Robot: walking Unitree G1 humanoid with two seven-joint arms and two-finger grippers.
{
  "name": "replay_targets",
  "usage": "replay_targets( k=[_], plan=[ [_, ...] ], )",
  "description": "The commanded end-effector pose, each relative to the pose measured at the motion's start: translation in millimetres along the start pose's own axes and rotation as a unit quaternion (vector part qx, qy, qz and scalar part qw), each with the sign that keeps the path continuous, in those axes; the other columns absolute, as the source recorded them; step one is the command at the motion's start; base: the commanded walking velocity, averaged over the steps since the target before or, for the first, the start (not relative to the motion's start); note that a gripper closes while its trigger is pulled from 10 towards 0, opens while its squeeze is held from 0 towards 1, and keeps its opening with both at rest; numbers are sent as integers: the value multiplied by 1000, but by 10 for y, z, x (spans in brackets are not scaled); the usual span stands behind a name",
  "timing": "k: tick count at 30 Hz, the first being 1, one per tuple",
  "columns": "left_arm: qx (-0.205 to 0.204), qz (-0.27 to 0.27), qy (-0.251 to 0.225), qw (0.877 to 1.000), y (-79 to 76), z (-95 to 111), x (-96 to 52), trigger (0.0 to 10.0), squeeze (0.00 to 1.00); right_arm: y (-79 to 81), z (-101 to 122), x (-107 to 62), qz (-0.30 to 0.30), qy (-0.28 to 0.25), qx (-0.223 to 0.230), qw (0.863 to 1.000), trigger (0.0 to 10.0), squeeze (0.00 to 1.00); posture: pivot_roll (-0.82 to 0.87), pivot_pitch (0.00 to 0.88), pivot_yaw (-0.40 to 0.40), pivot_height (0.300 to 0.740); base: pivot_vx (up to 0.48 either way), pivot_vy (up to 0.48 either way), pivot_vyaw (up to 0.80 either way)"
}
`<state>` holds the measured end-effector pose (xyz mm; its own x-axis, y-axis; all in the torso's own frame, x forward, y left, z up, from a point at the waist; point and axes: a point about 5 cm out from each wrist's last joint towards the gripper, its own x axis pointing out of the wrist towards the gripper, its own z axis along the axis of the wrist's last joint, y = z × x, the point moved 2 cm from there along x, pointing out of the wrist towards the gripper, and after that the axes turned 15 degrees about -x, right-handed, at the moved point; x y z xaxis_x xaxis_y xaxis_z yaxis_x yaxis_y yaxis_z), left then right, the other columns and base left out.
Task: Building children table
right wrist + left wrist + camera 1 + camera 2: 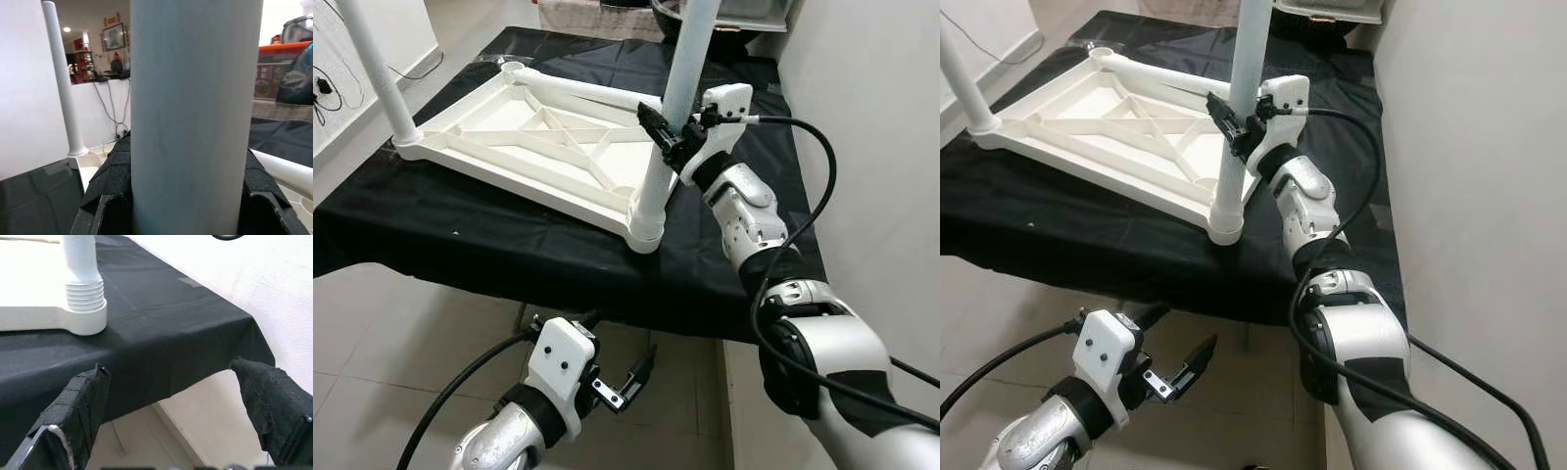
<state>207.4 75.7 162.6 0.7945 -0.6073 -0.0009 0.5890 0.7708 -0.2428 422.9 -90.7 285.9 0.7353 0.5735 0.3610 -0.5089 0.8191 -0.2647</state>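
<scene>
While the left gripper (625, 384) hangs low with jaws apart, the right gripper (668, 139) reaches forward — jaws clamped on the table leg (677, 108).

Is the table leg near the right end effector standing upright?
Upright: the table leg stands in the tabletop's corner socket, right end effector clamped around it.

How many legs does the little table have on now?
Two legs stand upright in the upside-down tabletop: the far leg and the near leg, which the right end effector is shut on. One loose leg lies on the frame. The left end effector hangs open just off the table edge.
</scene>
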Motion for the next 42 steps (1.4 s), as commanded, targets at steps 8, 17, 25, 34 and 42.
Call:
replay_targets(
  k=[8, 17, 25, 34, 42],
  plan=[
    [-2, 4, 12, 1000, -11, -41, -56, 10000, 0, 492, -845, -494, 171, 136, 115, 969, 0, 0, 160, 243, -63, 740, 0, 0, 0],
    [-3, 0, 11, 1000, -27, -31, -46, 10000, 0, 625, -771, -560, 292, 112, 111, 943, 0, 0, 159, 248, -63, 740, 0, 0, 0],
    [-3, 0, 11, 1000, -31, -28, -52, 10000, 0, 721, -699, -549, 374, 119, 104, 914, 0, 0, 161, 252, -67, 740, 0, 0, 0],
    [-7, -2, 10, 1000, -121, 1, -104, 10000, 0, 809, -571, -539, 462, 116, 142, 868, 0, 0, 180, 293, -87, 740, 0, 0, 0],
    [-10, -1, 6, 1000, -186, 51, -149, 10000, 0, 864, -440, -412, 480, 100, 123, 863, 0, 0, 208, 319, -92, 740, 0, 0, 0]
  ],
)
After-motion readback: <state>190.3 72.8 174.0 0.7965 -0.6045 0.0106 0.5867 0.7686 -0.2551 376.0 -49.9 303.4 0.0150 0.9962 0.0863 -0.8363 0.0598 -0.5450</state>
